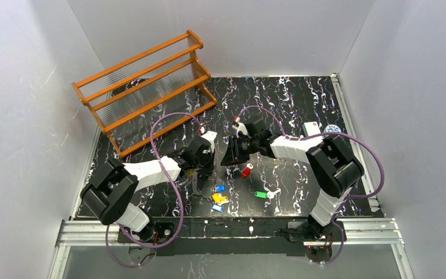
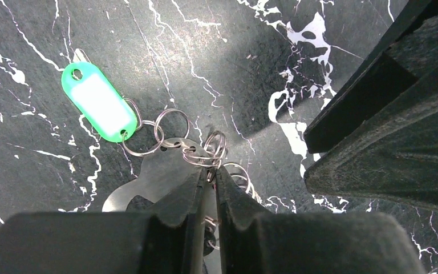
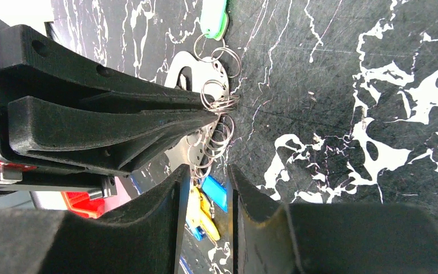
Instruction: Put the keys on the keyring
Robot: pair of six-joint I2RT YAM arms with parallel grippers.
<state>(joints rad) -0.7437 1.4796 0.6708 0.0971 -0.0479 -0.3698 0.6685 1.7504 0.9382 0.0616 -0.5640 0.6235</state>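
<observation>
Steel split rings (image 2: pixel 205 153), bunched; pinched between nearly closed fingertips (image 2: pixel 191 188) of left gripper (image 2: pixel 211 170), at 6 o'clock in left wrist view. Green tag (image 2: pixel 98 101) at 10 o'clock of the pinch, chained to the bunch by two larger rings, flat on black marbled table (image 2: pixel 274 45). Pale grey keyring (image 2: pixel 154 174), flat loop, directly under the bunch and touching it; threading not discernible. Right gripper (image 3: pixel 208 171) at 3 o'clock of the bunch, just beside left tips; fingers parted partway, nothing between them. Remaining keys (image 1: pixel 218 199), blue and yellow tags, on table at 5 o'clock of left gripper in top view; red tag (image 1: pixel 247 170) at 4 o'clock of right gripper.

Step judged: feeding a ring onto the loop. Handling advice: grip one coil only, tightly; bring right fingers low onto the keyring's edge to steady it; slide rather than lift, to avoid slip or tangle.
</observation>
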